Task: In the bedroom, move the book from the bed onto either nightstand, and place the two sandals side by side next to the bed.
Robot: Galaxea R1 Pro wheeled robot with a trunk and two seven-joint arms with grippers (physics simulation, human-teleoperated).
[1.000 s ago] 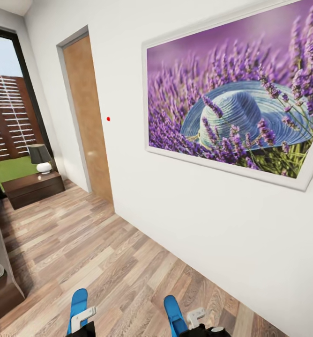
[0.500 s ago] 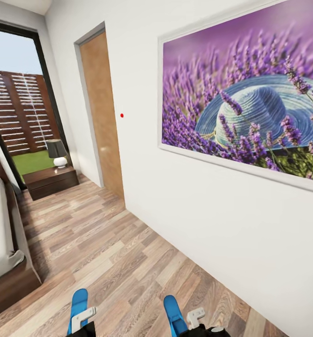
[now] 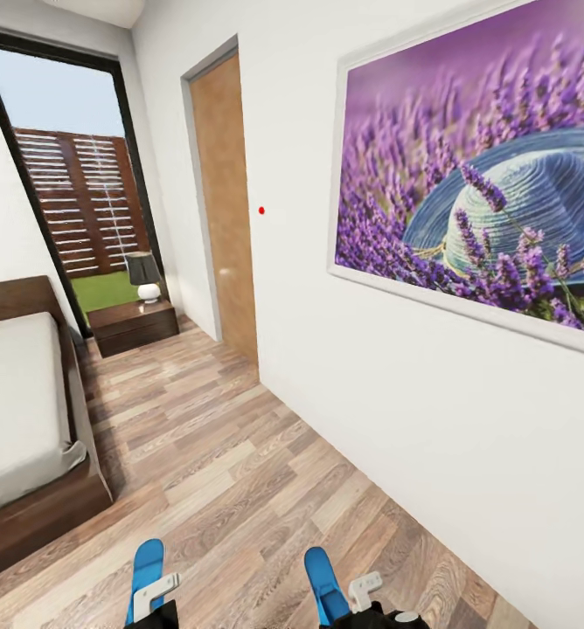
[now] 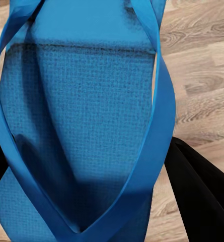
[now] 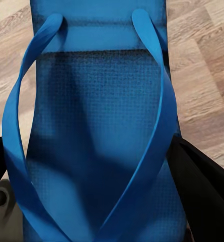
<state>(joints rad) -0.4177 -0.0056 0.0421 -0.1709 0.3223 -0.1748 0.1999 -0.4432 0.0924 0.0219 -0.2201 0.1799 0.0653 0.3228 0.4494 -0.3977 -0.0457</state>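
A blue sandal [image 4: 86, 131] was held by the left gripper [image 3: 152, 598]; its jaws were closed on the sandal, with dark finger parts seen at both sides of the sole in the left wrist view. A second blue sandal [image 5: 99, 146] was held the same way by the right gripper [image 3: 353, 603], its jaws closed on that sandal. In the head view, the tips of both sandals were seen standing up above the wooden floor [image 3: 231, 472], the left one [image 3: 147, 566] and the right one [image 3: 324, 584] apart from each other.

The bed [image 3: 21, 402] was located left of the floor strip, with its off-white mattress bare on the visible part and its brown headboard at the far end. The book could not be seen on that part. The nightstand [image 3: 135, 325] stood beyond the bed, by the window [image 3: 73, 188], and carried a lamp [image 3: 145, 275]. On the wall opposite the bed, a door [image 3: 226, 205] and a lavender picture [image 3: 484, 183] were mounted.
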